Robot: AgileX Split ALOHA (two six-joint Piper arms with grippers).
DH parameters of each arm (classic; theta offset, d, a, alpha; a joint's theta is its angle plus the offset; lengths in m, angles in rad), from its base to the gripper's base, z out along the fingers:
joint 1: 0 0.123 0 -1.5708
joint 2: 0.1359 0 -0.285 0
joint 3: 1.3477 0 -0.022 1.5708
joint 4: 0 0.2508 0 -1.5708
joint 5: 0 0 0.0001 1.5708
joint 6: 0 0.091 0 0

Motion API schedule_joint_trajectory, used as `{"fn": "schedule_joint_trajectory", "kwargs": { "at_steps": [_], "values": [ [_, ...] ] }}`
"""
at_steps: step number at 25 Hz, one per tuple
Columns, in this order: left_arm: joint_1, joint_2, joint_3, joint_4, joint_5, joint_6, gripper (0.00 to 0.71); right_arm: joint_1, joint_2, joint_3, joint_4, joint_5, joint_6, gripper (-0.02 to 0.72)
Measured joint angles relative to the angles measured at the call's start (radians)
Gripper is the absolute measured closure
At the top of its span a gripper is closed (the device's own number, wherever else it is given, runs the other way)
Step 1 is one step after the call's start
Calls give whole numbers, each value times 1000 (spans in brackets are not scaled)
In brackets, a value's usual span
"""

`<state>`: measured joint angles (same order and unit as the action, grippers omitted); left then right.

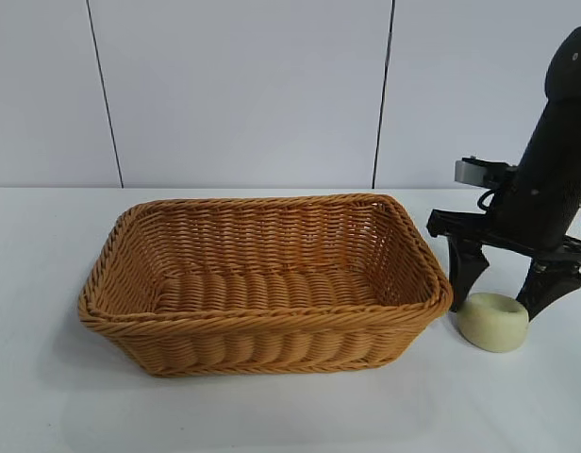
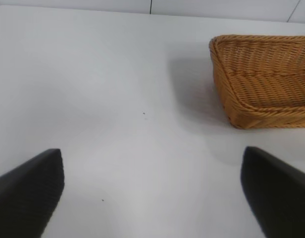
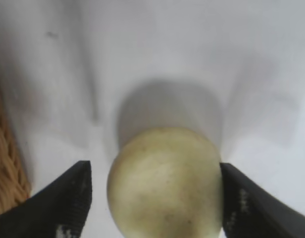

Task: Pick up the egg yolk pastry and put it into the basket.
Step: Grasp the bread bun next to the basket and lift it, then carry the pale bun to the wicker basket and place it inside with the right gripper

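The right gripper [image 1: 506, 297] points down over the egg yolk pastry [image 1: 494, 322], its fingers [image 3: 68, 203] straddling it; one touches the pastry, the other stands just off, so no full grasp shows. The pastry sits on the white table [image 1: 272, 415] just beside the basket [image 1: 262, 283], at the basket's four o'clock. The left gripper [image 2: 152, 193] hangs spread wide over bare table, the basket at its one o'clock.

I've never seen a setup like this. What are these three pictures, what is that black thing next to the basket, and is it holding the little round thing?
It is a robot with two arms at a white table. One picture looks on from outside; the other two come from cameras on each arm's wrist. The black thing is the right gripper, pointing down with a finger on each side of the egg yolk pastry, which sits on the table beside the empty basket. In the right wrist view one finger touches the pastry and the other shows a small gap, so it is not clamped yet. The left gripper waits wide open over bare table, holding nothing.
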<state>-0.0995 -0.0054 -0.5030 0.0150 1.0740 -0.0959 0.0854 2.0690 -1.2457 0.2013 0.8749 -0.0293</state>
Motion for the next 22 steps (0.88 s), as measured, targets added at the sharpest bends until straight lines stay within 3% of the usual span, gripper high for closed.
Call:
{"fn": "schedule_joint_trajectory", "kwargs": {
  "at_steps": [4, 14, 22],
  "values": [
    [0, 0, 0, 0, 0, 0, 15, 0, -1, -20, -3, 63, 0, 626],
    [0, 0, 0, 0, 0, 0, 15, 0, -176, -218, -8, 252, -7, 636],
    [0, 0, 0, 0, 0, 0, 15, 34, -219, -280, 35, 278, -7, 636]
  ]
}}
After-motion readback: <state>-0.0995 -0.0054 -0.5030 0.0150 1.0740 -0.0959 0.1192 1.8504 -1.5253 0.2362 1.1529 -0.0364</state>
